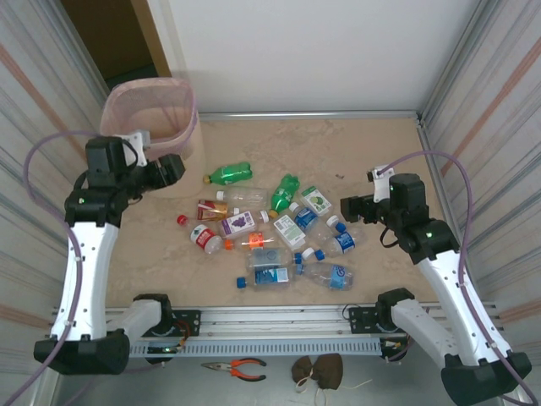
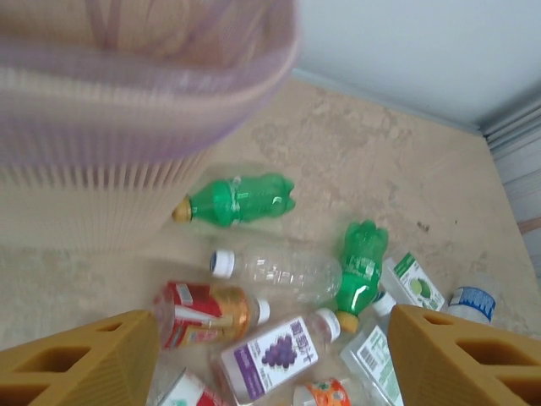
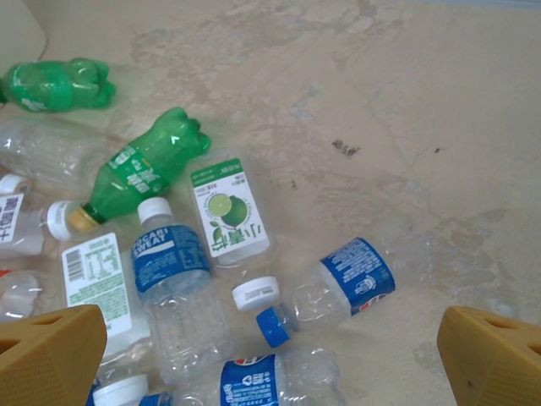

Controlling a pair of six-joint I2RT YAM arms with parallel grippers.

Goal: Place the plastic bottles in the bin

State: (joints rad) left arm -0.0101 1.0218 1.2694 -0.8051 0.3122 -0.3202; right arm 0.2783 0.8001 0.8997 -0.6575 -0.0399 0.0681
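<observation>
The left pincer (image 1: 169, 169) is hanging open and holding nothing, just beside the bin (image 1: 182, 127) at ten o'clock on the tabletop (image 1: 380, 152). The right pincer (image 1: 351, 205) is gaping wide, empty too. The plastic bottles (image 1: 238, 222) are lying bunched in the middle. Because they are touching, grabbing one could be knocking its neighbours rolling away.

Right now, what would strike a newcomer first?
Crushed plastic bottles, clear and green with bright labels, litter the middle of the beige table. A pale pink mesh bin stands at the far left corner, the open left gripper near it; the open right gripper hovers at the pile's right edge.
</observation>
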